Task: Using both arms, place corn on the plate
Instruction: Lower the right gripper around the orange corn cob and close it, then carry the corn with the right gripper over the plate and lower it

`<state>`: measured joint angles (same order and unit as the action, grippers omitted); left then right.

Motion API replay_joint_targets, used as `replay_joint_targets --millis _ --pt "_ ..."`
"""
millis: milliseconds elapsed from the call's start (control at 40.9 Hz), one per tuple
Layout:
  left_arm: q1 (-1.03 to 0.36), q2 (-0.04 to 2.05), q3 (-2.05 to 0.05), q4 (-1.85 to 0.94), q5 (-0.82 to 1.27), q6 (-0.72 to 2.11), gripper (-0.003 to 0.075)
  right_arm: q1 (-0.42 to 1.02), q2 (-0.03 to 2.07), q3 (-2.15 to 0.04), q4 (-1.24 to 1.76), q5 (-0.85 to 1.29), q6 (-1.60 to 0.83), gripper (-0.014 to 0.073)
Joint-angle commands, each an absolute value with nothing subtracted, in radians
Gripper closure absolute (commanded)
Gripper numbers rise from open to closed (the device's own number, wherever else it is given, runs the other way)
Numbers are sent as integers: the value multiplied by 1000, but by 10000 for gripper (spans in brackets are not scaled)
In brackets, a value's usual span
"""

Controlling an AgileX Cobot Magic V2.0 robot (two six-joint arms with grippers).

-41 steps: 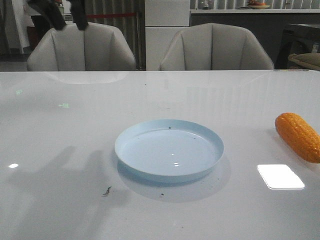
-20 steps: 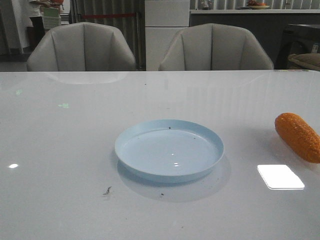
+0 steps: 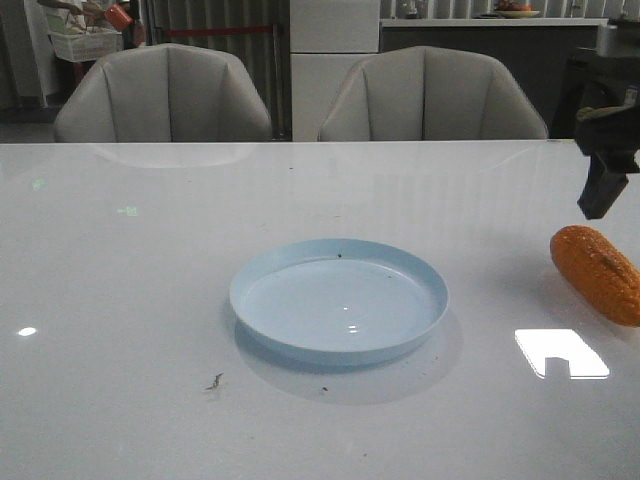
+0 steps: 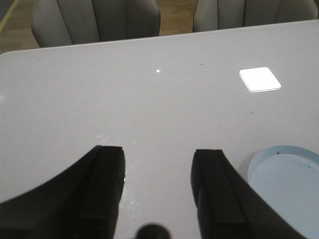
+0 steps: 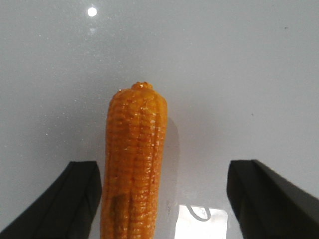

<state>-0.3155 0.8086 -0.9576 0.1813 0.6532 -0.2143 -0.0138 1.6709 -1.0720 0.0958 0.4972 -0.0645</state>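
The orange corn (image 3: 598,272) lies on the white table at the far right, clear of the pale-blue plate (image 3: 338,299) in the middle. My right gripper (image 3: 603,190) hangs just above the corn's far end. In the right wrist view it (image 5: 164,199) is open wide, and the corn (image 5: 133,169) lies between the fingers, close to one of them, untouched. My left gripper (image 4: 158,186) is open and empty over bare table, with the plate's rim (image 4: 279,152) beside one finger. The left arm does not show in the front view.
Two grey chairs (image 3: 165,95) (image 3: 432,95) stand behind the table's far edge. A bright window reflection (image 3: 560,353) lies on the table in front of the corn. A small dark speck (image 3: 214,381) lies left of the plate's front.
My right gripper has come into the front view at the upper right, above the corn. The dark arm part seen at the top left a second ago is gone. Corn and plate have not moved.
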Motion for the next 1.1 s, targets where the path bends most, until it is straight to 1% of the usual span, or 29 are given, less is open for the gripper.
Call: replay_joint_targets --millis 0,415,489,562,635,733,782,904,1075 --pt "-314 769 -976 173 562 -225 339 -11 1673 -1104 91 444 -71 -31" --pt "-314 762 -976 173 562 -225 339 59 1766 -1104 112 422 -71 -28" --pt "-314 762 -976 173 562 -225 339 59 1772 -1104 111 421 -71 12" --pt "-314 762 -976 173 562 -225 339 59 1772 -1104 104 422 -71 95" --pt "-314 762 -976 173 562 -225 339 59 1772 -1104 104 422 -71 203" --pt "-314 762 -976 173 562 -225 339 59 1772 -1104 104 419 -71 299" --pt "-314 762 -976 173 562 -225 339 59 1772 -1106 104 419 -71 318" --pt "-314 762 -976 171 562 -225 339 63 1769 -1141 105 443 -71 318" --pt "-314 762 -976 169 562 -225 339 103 1769 -1300 112 569 -71 318"
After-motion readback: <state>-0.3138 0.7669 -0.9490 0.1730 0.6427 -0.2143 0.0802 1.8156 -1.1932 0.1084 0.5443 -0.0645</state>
